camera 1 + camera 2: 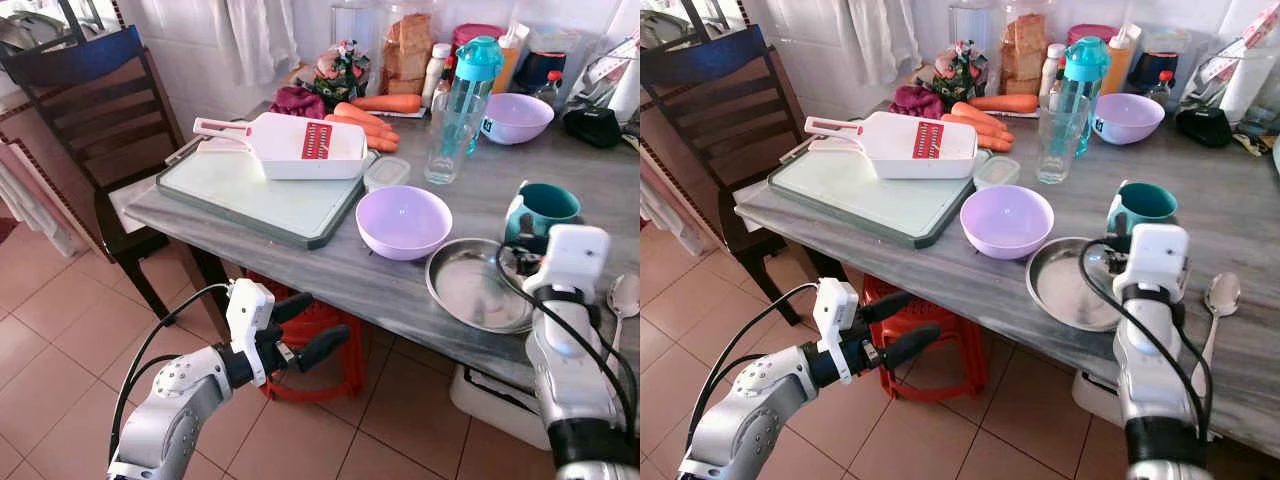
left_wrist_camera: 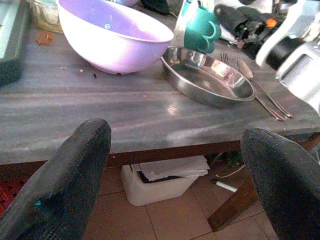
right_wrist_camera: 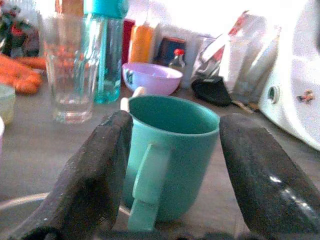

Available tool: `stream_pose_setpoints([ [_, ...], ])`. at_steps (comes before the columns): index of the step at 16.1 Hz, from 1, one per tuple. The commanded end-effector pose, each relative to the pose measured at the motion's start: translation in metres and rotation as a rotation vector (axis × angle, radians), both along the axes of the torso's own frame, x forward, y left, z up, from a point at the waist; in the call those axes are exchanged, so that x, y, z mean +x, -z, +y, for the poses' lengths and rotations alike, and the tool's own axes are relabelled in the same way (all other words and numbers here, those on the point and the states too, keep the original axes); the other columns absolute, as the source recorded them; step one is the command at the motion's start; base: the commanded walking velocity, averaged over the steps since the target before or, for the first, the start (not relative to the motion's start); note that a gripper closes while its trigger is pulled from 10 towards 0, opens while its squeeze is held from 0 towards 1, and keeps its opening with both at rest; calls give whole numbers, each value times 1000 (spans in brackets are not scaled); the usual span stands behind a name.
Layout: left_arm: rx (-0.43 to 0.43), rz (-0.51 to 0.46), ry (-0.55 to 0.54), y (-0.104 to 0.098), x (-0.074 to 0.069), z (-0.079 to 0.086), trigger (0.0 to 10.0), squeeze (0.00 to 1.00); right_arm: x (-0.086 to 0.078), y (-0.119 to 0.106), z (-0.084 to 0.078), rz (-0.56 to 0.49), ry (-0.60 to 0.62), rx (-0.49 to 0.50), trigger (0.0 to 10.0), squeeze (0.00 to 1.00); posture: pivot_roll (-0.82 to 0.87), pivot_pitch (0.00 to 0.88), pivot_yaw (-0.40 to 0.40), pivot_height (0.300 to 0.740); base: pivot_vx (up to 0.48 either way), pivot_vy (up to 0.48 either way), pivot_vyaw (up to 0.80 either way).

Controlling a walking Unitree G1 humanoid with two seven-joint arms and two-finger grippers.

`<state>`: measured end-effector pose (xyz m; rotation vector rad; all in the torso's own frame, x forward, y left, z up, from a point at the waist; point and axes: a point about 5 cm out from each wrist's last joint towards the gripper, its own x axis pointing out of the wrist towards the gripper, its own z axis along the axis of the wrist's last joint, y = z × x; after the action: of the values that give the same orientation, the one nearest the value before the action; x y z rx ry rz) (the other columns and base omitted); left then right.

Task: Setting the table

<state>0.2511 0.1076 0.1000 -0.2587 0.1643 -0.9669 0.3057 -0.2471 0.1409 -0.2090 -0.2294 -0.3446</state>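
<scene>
A teal mug [image 1: 545,205] stands upright on the grey table [image 1: 330,270], just beyond a steel plate [image 1: 470,290]. My right gripper [image 3: 177,125] is open, with one finger on each side of the mug and no clear gap on either side. A lilac bowl [image 1: 403,220] sits left of the plate. To the right of my right wrist, a spoon [image 1: 622,300] lies near the table's front edge. My left gripper [image 1: 327,317] is open and holds nothing. It is held just in front of the table's front edge, over the tiled floor, pointing toward the table.
A cutting board [image 1: 260,195] carries a white slicer [image 1: 290,145]. Behind are carrots [image 1: 365,120], a glass [image 1: 445,140], a teal-capped bottle [image 1: 475,70] and a second lilac bowl [image 1: 515,117]. A dark chair [image 1: 90,110] stands at the left, with a red stool [image 1: 320,330] and a white bin [image 1: 490,400] under the table.
</scene>
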Motion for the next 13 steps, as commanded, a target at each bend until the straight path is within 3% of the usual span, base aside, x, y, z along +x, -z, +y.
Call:
stream_pose_setpoints([
  [1, 5, 1, 7, 0, 2, 2, 10000, 0, -9, -7, 4, -63, 23, 20, 10000, 1000, -7, 18, 60, 740, 0, 0, 0],
  [4, -4, 4, 11, 0, 4, 1, 10000, 0, -24, -5, 8, -65, 53, -4, 10000, 1000, -9, 13, 58, 740, 0, 0, 0],
  [7, -8, 4, 8, 0, 6, 1, 10000, 0, -46, 8, 14, 7, 75, 4, 10000, 1000, -15, 0, 55, 740, 0, 0, -183],
  [13, 2, -9, -26, 0, 10, 2, 10000, 0, -47, 7, 15, 31, 76, 9, 10000, 961, -15, 0, 54, 740, 0, 0, -800],
])
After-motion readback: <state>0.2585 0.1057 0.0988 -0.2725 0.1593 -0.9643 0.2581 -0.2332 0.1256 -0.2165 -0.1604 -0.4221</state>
